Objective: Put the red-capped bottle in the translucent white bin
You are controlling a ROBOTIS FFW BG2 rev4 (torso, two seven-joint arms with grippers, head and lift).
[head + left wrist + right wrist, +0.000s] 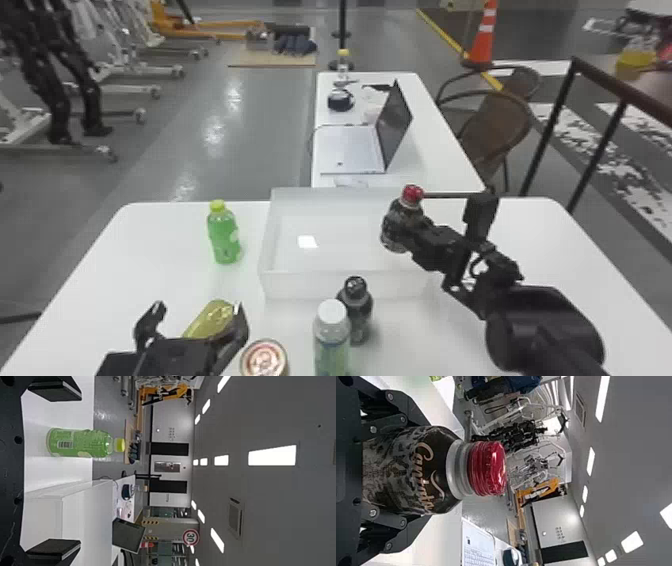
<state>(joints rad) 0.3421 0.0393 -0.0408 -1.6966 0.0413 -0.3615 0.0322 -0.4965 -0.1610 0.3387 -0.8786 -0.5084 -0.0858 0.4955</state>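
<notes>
Can: just to the right of the left gripper, at the near side of the table.
Left gripper: fingers spread wide, holding nothing; it has no part in this step.
White-capped bottle: on the near side of the right gripper, to its left; the dark bottle stands just behind.
Right gripper: opening around the body of the red-capped bottle, a finger on each side, the cap clear of them.
Red-capped bottle: upright in the right gripper, over or beside the bin's right part; how high its base sits above the floor of the bin I cannot tell; the step in hand looks like the placing, with the grasp made and the release under way.
Bin: reaches out to the left of the right gripper, open at the top; the fingers are already parting to let the bottle go; opening too high could tip the bottle.
Green bottle: left of the bin, well apart from the right gripper; no concern here.
</notes>
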